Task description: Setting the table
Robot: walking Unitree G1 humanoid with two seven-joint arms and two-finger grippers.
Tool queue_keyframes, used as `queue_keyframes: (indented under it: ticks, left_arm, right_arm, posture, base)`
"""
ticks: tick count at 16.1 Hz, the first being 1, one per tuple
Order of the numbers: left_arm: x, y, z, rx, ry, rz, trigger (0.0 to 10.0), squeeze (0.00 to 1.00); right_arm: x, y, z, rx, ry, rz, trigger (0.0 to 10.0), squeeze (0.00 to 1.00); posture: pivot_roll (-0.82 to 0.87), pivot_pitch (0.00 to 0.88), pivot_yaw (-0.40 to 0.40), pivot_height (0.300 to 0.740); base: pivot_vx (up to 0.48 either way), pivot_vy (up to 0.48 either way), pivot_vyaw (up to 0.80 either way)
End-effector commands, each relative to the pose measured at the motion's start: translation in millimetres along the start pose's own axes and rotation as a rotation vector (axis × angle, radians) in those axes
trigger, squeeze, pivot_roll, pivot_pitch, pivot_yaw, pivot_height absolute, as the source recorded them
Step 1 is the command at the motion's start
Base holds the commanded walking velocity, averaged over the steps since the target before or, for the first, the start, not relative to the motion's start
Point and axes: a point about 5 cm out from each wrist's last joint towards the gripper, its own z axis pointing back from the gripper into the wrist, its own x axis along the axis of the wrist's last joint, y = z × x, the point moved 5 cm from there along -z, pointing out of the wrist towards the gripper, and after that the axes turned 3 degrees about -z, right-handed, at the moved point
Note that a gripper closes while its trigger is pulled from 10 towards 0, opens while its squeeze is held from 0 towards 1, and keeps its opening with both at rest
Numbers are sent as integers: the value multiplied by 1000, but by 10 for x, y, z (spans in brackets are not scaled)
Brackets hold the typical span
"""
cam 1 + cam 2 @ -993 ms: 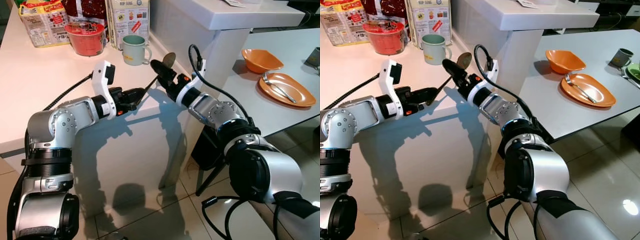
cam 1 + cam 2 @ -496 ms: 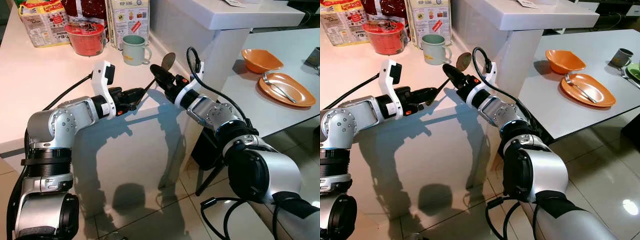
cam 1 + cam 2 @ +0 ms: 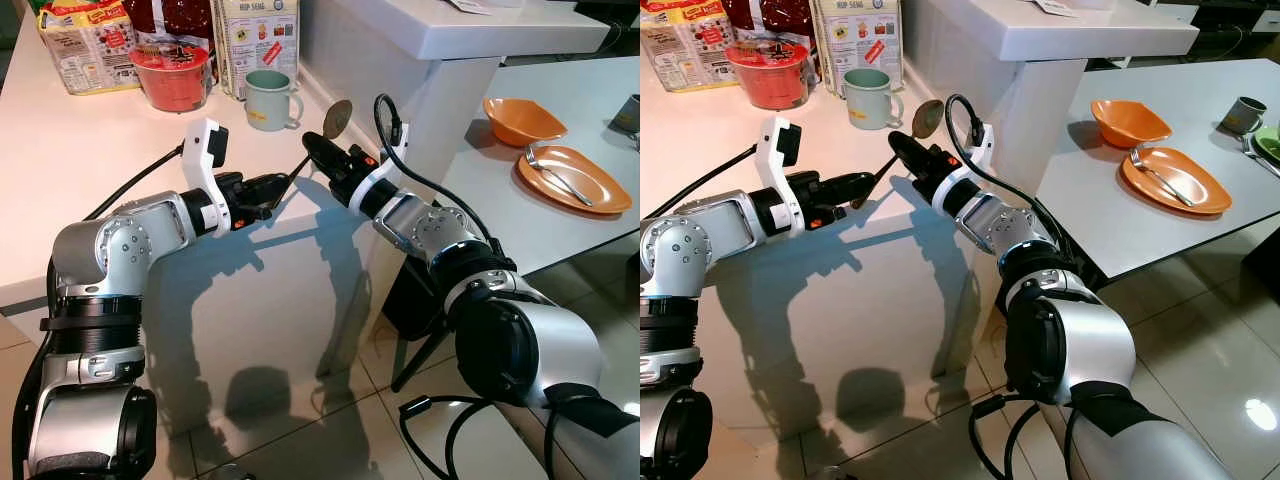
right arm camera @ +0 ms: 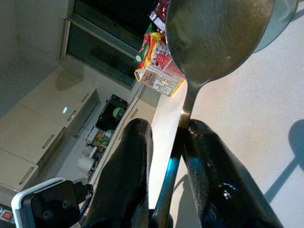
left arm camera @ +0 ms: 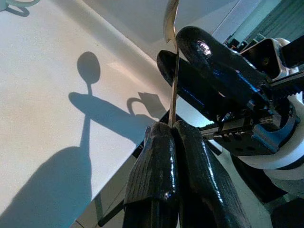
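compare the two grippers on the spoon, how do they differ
The left gripper is shut on the handle end of the spoon; the right gripper stands open around the neck just below the bowl. The left reaches from the counter side, the right from the table side. Both meet above the counter corner.

In the left wrist view we see the left gripper (image 5: 172, 127) with its two black fingers (image 5: 154, 166) pressed together on the thin handle of a spoon (image 5: 174, 71). The handle goes straight away from the fingertips, and the spoon bowl is cut by the picture edge. Just beside the handle, the right gripper (image 5: 190, 59) has one finger on each side of it. Beyond the spoon lies the white counter (image 5: 42, 95), which carries the spoon's shadow (image 5: 88, 71)
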Motion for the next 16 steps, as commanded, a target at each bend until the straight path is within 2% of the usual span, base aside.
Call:
queue_keyframes:
  ticks: [1, 13, 15, 16]
  left_arm:
    - [28, -53, -36, -18, 11, -13, 0, 0]
    - [50, -104, -40, -55, 10, -53, 0, 0]
    - [33, -81, -41, -36, 23, -92, 0, 0]
    - [30, -52, -46, -13, 25, -123, 5608, 0]
  right_arm:
    - [62, 83, -19, 39, -14, 13, 0, 0]
    - [82, 93, -15, 44, -16, 22, 0, 0]
    - [113, 105, -16, 46, -26, 19, 0, 0]
    - [125, 106, -13, 45, -31, 19, 0, 0]
  posture:
    - [56, 6, -116, 740]
    - [55, 0, -115, 740]
    - [54, 0, -113, 740]
    - [54, 0, -113, 740]
  base:
    - [0, 0, 0]
    - [0, 0, 0]
    - [0, 0, 0]
    - [0, 0, 0]
